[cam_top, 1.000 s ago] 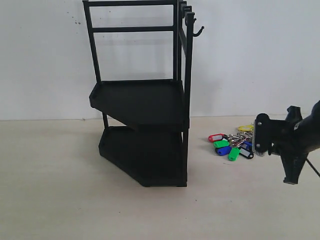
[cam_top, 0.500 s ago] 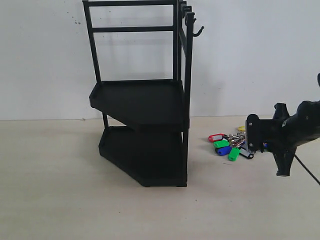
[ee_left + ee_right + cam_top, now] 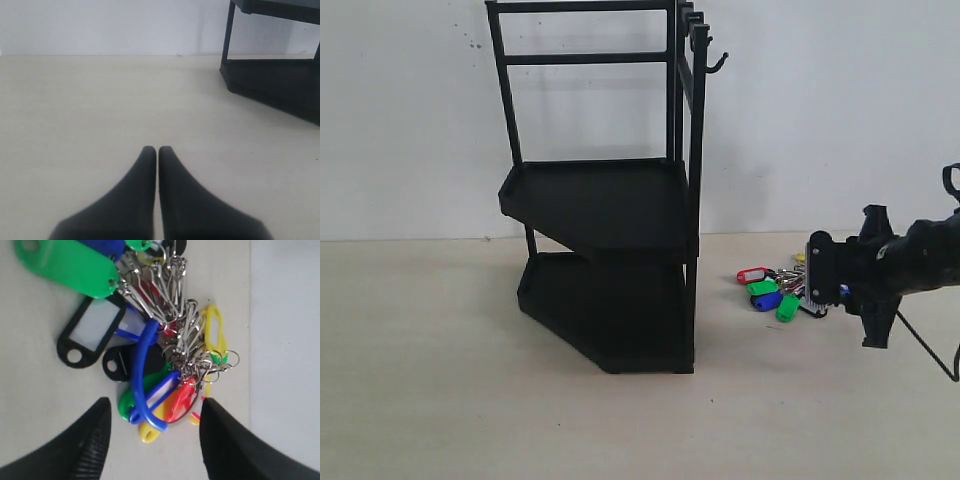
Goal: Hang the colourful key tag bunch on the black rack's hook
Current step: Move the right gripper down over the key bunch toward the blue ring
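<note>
The colourful key tag bunch (image 3: 775,288) lies on the table to the right of the black rack (image 3: 605,210). Its tags, metal rings and blue loop (image 3: 145,375) fill the right wrist view. My right gripper (image 3: 812,283) hangs at the bunch's right side. It is open (image 3: 155,412), its two fingers either side of the near end of the tags and touching none. The hook (image 3: 717,62) sticks out to the right from the top of the rack's post, bare. My left gripper (image 3: 158,152) is shut on nothing over bare table; the exterior view does not show it.
The rack's lower tray (image 3: 272,82) stands ahead and to one side of the left gripper. A white wall (image 3: 820,110) runs close behind the bunch and the rack. A black cable (image 3: 932,345) trails from the right arm.
My right arm has moved left and slightly down toward the key tag bunch, and its gripper now covers the bunch's right edge. The bunch and the rack have not moved.
</note>
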`<state>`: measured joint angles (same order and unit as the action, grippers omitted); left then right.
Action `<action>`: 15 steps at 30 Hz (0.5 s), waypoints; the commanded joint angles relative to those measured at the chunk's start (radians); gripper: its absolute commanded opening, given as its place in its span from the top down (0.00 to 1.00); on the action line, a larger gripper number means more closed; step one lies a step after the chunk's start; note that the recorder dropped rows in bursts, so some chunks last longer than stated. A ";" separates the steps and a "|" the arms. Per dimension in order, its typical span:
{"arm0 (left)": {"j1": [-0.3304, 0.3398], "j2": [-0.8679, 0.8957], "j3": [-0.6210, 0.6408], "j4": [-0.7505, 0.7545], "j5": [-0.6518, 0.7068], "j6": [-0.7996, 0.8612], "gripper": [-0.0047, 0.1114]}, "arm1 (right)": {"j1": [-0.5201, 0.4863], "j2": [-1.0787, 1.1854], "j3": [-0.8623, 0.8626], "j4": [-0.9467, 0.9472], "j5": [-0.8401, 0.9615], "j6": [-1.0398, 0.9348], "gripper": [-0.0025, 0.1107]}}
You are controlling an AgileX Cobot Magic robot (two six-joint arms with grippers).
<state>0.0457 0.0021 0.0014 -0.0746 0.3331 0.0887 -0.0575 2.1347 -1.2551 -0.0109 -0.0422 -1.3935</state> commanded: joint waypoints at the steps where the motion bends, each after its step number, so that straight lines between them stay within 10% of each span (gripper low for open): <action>1: 0.004 -0.002 -0.001 -0.011 -0.010 -0.010 0.92 | -0.002 0.017 -0.009 -0.003 -0.035 -0.002 0.53; 15: 0.004 -0.002 -0.001 -0.011 -0.012 -0.010 0.92 | -0.002 0.089 -0.095 -0.003 0.050 -0.014 0.53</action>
<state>0.0457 0.0021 0.0014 -0.0746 0.3331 0.0887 -0.0575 2.2157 -1.3447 -0.0109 0.0000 -1.4017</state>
